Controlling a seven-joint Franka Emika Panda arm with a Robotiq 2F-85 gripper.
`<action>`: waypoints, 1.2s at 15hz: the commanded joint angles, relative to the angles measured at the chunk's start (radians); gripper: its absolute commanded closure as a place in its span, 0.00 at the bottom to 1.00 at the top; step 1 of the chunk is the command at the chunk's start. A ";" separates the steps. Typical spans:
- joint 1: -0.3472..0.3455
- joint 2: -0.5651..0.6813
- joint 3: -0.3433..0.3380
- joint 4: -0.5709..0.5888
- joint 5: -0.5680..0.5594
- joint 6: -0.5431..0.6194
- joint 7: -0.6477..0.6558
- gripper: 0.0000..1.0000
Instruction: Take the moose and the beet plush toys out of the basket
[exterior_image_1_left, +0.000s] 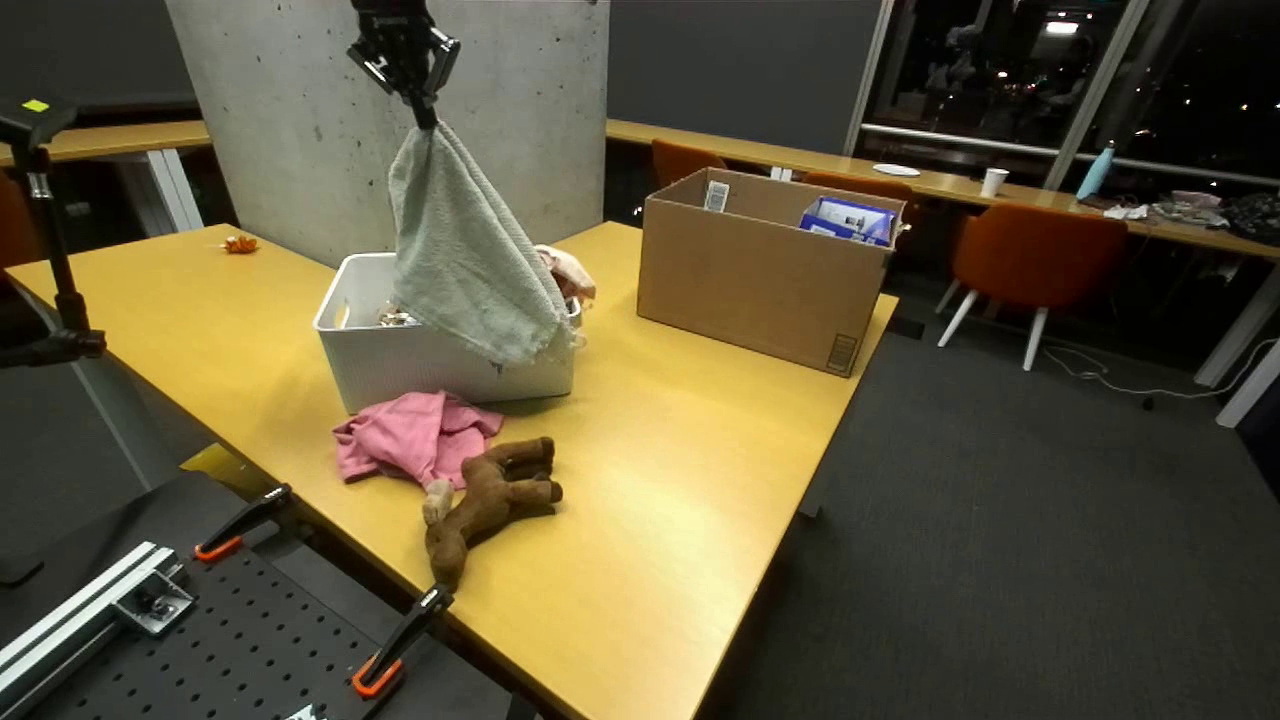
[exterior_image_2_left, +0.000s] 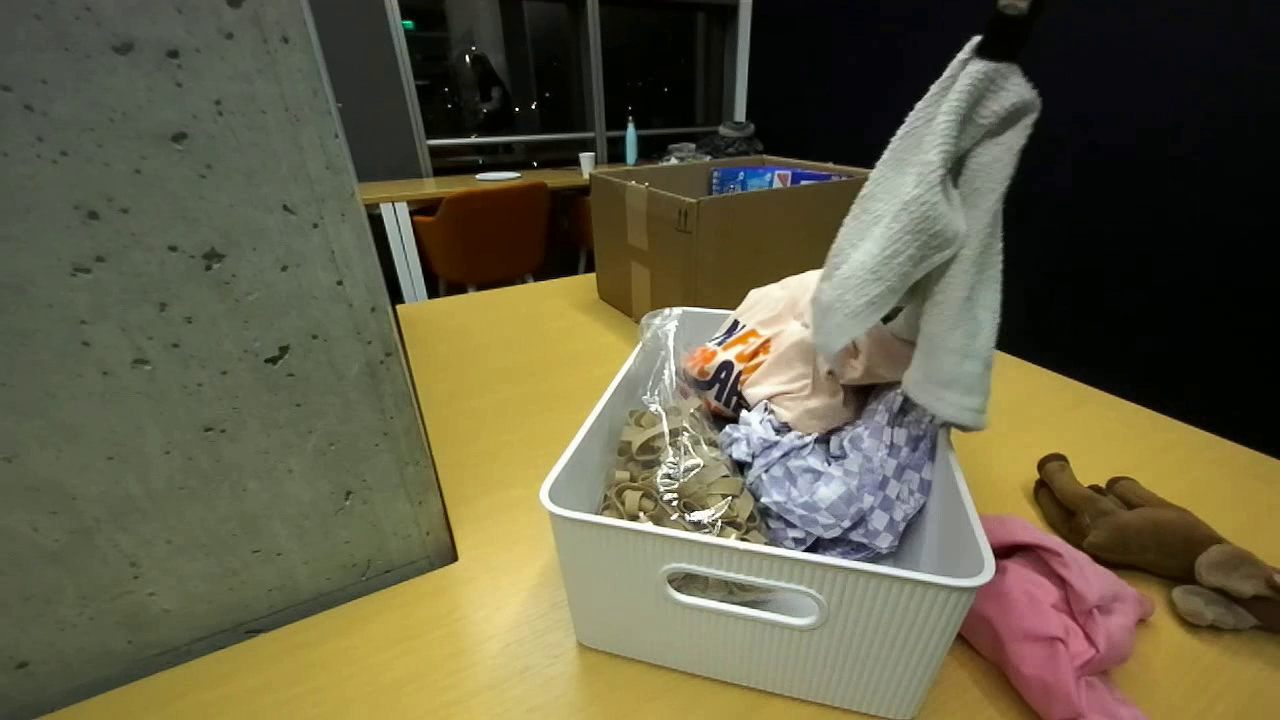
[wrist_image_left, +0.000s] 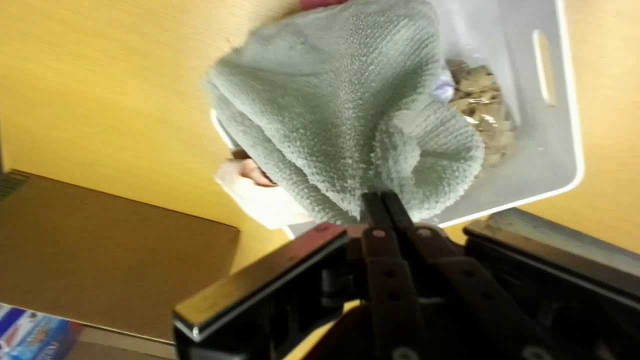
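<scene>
My gripper (exterior_image_1_left: 425, 118) is shut on a corner of a grey-green towel (exterior_image_1_left: 470, 260), high above the basket. The towel also shows in an exterior view (exterior_image_2_left: 930, 220) and in the wrist view (wrist_image_left: 320, 110), where the fingertips (wrist_image_left: 381, 196) pinch it. It hangs down over the white basket (exterior_image_1_left: 450, 370), its lower end by the rim. The brown moose plush (exterior_image_1_left: 490, 500) lies on its side on the table in front of the basket; it also shows in an exterior view (exterior_image_2_left: 1140, 530). No beet plush can be made out; the towel hides part of the basket.
A pink cloth (exterior_image_1_left: 410, 435) lies between basket and moose. The basket holds a clear bag of tan bands (exterior_image_2_left: 680, 480), a purple checked cloth (exterior_image_2_left: 840, 480) and a peach printed cloth (exterior_image_2_left: 790, 350). A cardboard box (exterior_image_1_left: 750, 270) and concrete pillar (exterior_image_2_left: 200, 330) stand near the basket.
</scene>
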 joint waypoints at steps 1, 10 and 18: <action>0.020 0.085 0.036 0.066 0.108 -0.004 -0.110 0.99; -0.008 0.258 0.046 0.129 0.172 -0.026 -0.326 0.71; -0.088 0.250 -0.022 0.210 0.150 -0.104 -0.301 0.13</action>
